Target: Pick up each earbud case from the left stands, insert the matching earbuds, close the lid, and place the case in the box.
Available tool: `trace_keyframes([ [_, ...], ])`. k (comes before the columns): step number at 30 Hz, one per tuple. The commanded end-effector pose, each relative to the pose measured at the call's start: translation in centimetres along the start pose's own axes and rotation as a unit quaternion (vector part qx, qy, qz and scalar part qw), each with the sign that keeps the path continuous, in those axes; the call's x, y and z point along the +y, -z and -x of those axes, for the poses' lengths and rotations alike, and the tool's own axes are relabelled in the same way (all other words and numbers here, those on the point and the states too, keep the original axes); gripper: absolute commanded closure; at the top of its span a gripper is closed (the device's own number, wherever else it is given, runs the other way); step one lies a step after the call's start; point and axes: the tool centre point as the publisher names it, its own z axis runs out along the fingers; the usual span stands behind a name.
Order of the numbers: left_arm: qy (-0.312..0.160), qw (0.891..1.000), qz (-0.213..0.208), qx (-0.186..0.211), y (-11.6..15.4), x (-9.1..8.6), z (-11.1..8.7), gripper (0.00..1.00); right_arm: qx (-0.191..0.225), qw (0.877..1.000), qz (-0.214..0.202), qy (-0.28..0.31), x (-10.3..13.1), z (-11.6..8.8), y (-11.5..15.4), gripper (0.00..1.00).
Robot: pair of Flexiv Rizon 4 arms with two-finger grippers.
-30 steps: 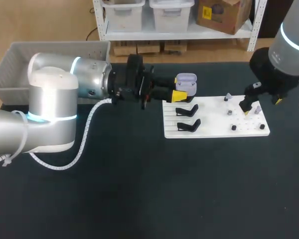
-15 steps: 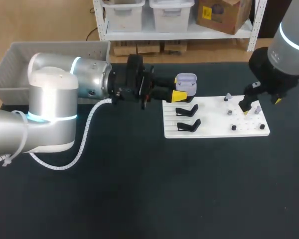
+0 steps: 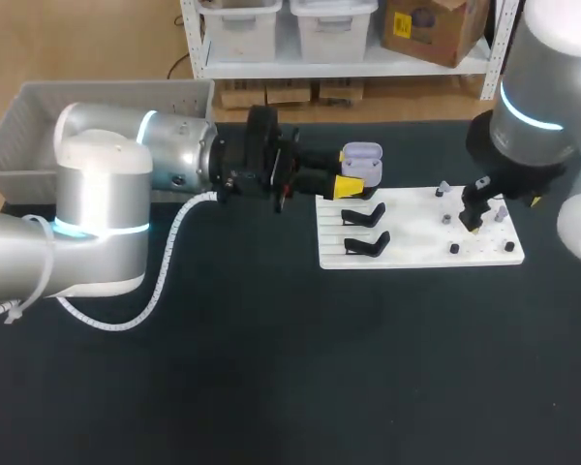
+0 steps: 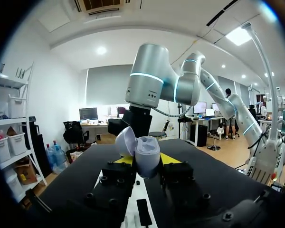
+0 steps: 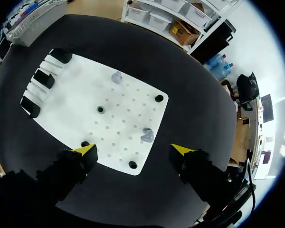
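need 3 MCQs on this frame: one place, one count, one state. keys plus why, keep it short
1. Where is the earbud case?
A) in the grey box
B) on a black stand
C) in the left gripper

2. How many lavender earbuds lie on the white board?
A) one
B) two
C) four

3. The case's lid is:
A) open
B) shut
C) missing

Key:
1 C: both yellow tips press the case from two sides in the left wrist view.
2 B: the right wrist view shows two, the second at.
3 A: the lid stands tipped back from the body.
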Motion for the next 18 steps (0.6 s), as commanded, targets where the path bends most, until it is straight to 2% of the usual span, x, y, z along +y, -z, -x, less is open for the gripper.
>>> trace_keyframes([
  [1,-0.001,1.000,0.002,-0.001,0.0,-0.1,-0.1,1.00,0.006,1.000,-0.004,-0.001,-0.7,0.2,-0.6,0.03],
  [3,-0.001,1.000,0.002,-0.001,0.0,-0.1,-0.1,1.00,0.009,1.000,-0.006,-0.002,-1.0,0.1,-0.7,0.12],
  [4,-0.001,1.000,0.002,-0.001,0.0,-0.1,-0.1,1.00,0.010,1.000,-0.010,-0.001,-1.1,0.1,-0.7,0.48],
  [5,-0.001,1.000,0.002,-0.001,0.0,-0.1,-0.1,1.00,0.010,1.000,-0.010,-0.001,-1.2,0.1,-0.7,0.54],
  [9,-0.001,1.000,0.002,-0.001,0.0,-0.1,-0.1,1.00,0.012,1.000,-0.010,0.001,-1.6,0.2,-1.0,0.52],
  [18,-0.001,1.000,0.002,-0.001,0.0,-0.1,-0.1,1.00,0.023,0.999,-0.032,0.014,-1.6,0.2,-1.8,0.56],
])
